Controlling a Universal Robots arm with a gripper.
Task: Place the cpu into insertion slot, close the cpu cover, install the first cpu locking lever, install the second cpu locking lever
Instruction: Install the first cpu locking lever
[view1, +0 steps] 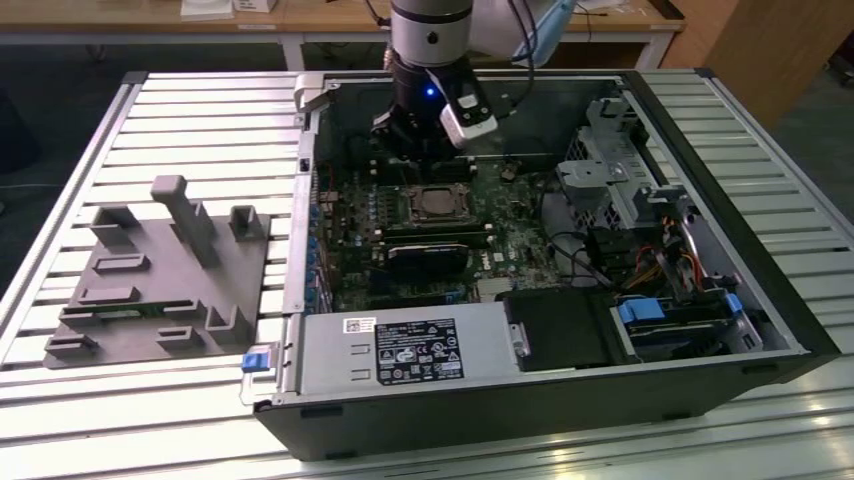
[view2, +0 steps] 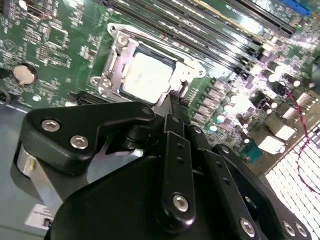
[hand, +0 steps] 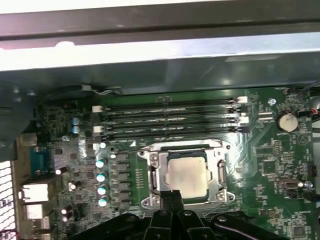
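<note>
The cpu (hand: 187, 172) lies flat in the insertion slot (hand: 220, 192) on the green motherboard, its pale metal top showing. The silvery cpu cover (hand: 155, 167) is down around it as a frame. My gripper (hand: 172, 196) is shut with nothing between its fingers, and its tips are at the socket's edge, beside the cover. In the second wrist view the cpu (view2: 147, 77) and cover (view2: 117, 55) sit just beyond the black fingers (view2: 175, 102). In the exterior view the gripper (view1: 424, 160) hangs inside the open case just behind the cpu (view1: 434, 205).
Long black memory slots (hand: 170, 117) run beside the socket. A graphics card (view1: 427, 255), power supply (view1: 400, 350) and drive cage (view1: 627, 180) crowd the case. A grey fixture (view1: 160, 270) stands on the slatted table at the exterior view's left.
</note>
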